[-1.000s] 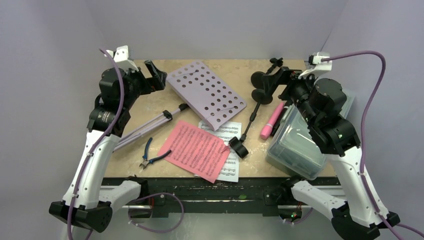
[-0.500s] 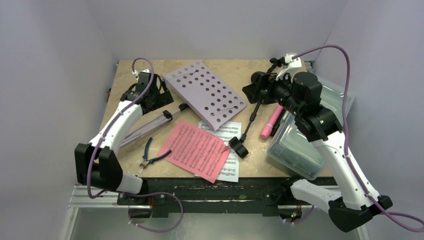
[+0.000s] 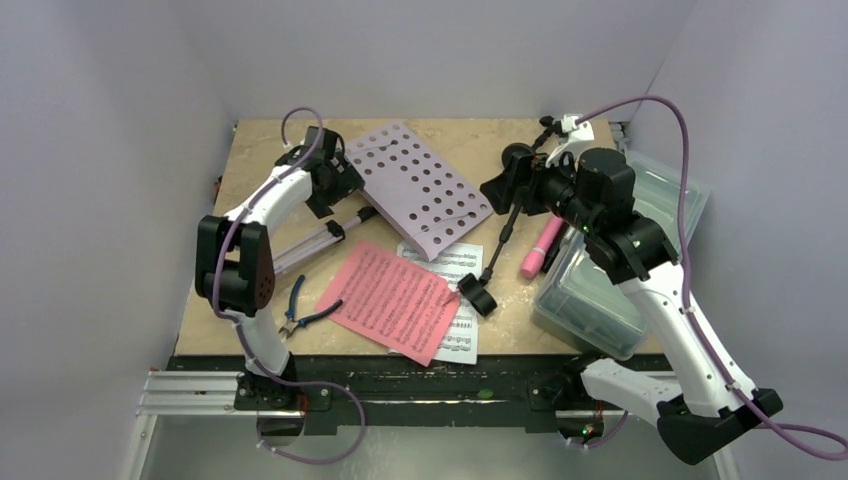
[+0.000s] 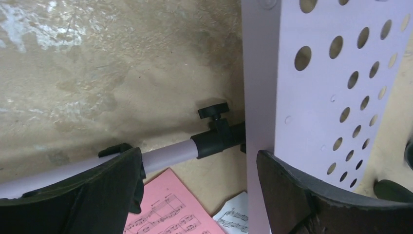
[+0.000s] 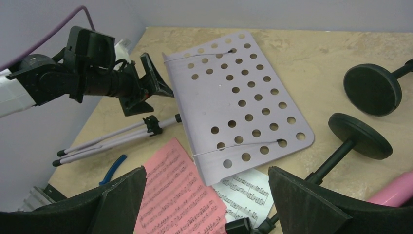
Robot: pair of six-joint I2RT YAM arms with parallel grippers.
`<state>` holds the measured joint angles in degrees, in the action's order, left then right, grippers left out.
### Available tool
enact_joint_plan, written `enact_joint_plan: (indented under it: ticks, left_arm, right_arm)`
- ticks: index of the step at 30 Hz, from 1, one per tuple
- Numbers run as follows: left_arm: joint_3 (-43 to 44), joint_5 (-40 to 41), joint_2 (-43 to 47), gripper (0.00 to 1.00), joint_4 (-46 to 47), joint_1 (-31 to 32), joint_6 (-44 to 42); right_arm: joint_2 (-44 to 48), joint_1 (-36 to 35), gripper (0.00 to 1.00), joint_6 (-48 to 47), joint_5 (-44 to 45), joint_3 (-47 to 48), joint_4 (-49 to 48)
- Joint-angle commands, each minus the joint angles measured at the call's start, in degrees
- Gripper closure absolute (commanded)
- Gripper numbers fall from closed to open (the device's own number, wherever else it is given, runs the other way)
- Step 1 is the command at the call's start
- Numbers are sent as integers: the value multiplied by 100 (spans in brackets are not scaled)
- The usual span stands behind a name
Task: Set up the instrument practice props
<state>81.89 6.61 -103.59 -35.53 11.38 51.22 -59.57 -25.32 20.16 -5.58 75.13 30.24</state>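
One lavender music desk (image 3: 415,185) lies near the centre. There are two sheet-music pages, one pink page (image 3: 395,300) and one white page (image 3: 455,262). Two black round-based poles show at far right, the far pole (image 5: 372,89) and the near pole (image 5: 360,135). There is one pink microphone (image 3: 541,248), one pair of blue-handled pliers (image 3: 300,312) and one clear tub (image 3: 590,295).

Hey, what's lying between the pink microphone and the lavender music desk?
A black pole lies between the pink microphone and the desk, running roughly parallel to the microphone. The top view shows it best.
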Motion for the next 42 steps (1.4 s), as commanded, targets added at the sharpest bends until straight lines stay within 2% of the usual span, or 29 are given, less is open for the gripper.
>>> enact_joint_plan:
  ticks: [1,4,9,12,16,19,24,27,35,42]
  left_arm:
    - [302,-599,-361,15,675,-21,407]
    - [315,-635,-494,15,1018,-3,508]
    - [377,-904,-667,16,1083,-2,364]
    - [202,-716,-346,15,1135,5,179]
    - [-144,-259,505,13,1504,75,73]
    - [-148,-156,686,13,1677,148,128]
    - [360,-633,-34,14,1548,201,413]
    - [541,-781,-395,19,1474,216,571]
    - [47,-884,-609,27,2006,233,475]
    - [-346,-1605,-858,36,2780,149,273]
  right_arm:
    - [48,16,1,75,-5,-19,-53]
    - [3,18,1,75,5,9,-28]
    - [-120,15,1,75,-28,1,-44]
    - [-236,14,1,84,-69,16,-49]
    - [-425,10,1,89,-86,118,4]
    - [-544,14,1,76,-152,133,-95]
    - [-720,9,1,198,-425,165,-151]
    - [-738,12,1,255,-460,186,-74]
    - [-554,13,1,338,-357,41,-105]
    - [-713,10,1,487,-615,115,-179]
